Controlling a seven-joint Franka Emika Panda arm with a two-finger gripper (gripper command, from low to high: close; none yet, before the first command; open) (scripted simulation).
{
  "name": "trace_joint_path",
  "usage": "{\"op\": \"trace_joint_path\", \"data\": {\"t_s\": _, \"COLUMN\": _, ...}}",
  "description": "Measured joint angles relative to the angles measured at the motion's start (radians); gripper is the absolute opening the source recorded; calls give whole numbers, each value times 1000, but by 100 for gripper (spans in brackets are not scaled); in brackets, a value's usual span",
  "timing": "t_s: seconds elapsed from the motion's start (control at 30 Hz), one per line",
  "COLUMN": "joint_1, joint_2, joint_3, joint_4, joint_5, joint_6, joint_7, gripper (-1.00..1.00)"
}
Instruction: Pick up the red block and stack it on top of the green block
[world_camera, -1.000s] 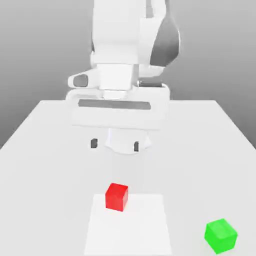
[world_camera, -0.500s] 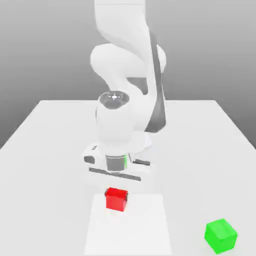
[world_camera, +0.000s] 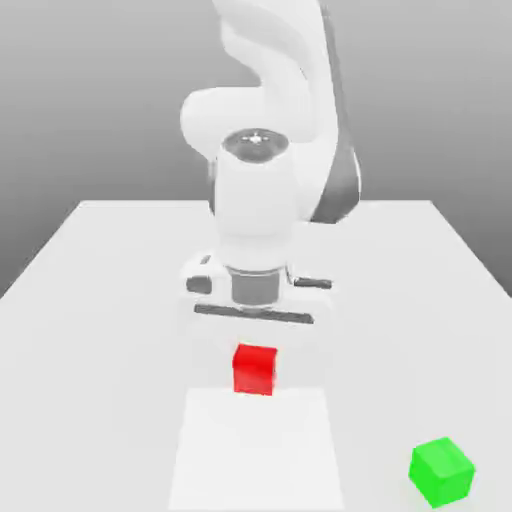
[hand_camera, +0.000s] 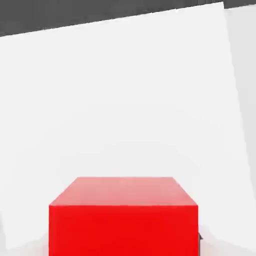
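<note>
Exterior view: a white robot arm reaches down over a pale table (world_camera: 90, 350), its gripper (world_camera: 255, 368) closed on a red block (world_camera: 255, 371). The block appears to be just above the table, near the far edge of a white square (world_camera: 256, 450), though its exact height is hard to judge. A green block (world_camera: 441, 472) sits well apart, toward the exterior view's right. Hand view: the red block looms large and close, before a broad white surface.

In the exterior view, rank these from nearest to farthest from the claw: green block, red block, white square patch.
1. Red block: held in the claw.
2. White square patch: just beyond the red block, toward the viewer.
3. Green block: off to the exterior view's right.
</note>
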Motion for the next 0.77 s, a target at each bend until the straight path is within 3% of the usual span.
{"op": "trace_joint_path", "data": {"t_s": 0.3, "joint_1": 162, "joint_2": 168, "joint_3": 139, "joint_4": 325, "joint_5": -45, "joint_6": -161, "joint_7": -219, "gripper": -100}}
{"op": "trace_joint_path", "data": {"t_s": 0.43, "joint_1": 198, "joint_2": 295, "joint_3": 132, "joint_4": 370, "joint_5": -98, "joint_6": -81, "joint_7": -210, "gripper": -100}}
{"op": "trace_joint_path", "data": {"t_s": 0.47, "joint_1": 206, "joint_2": 329, "joint_3": 123, "joint_4": 373, "joint_5": -111, "joint_6": -51, "joint_7": -202, "gripper": 100}}
{"op": "trace_joint_path", "data": {"t_s": 0.67, "joint_1": 211, "joint_2": 345, "joint_3": 117, "joint_4": 374, "joint_5": -119, "joint_6": -36, "joint_7": -197, "gripper": 100}}
{"op": "trace_joint_path", "data": {"t_s": 0.77, "joint_1": 201, "joint_2": 283, "joint_3": 132, "joint_4": 372, "joint_5": -92, "joint_6": -94, "joint_7": -216, "gripper": 100}}
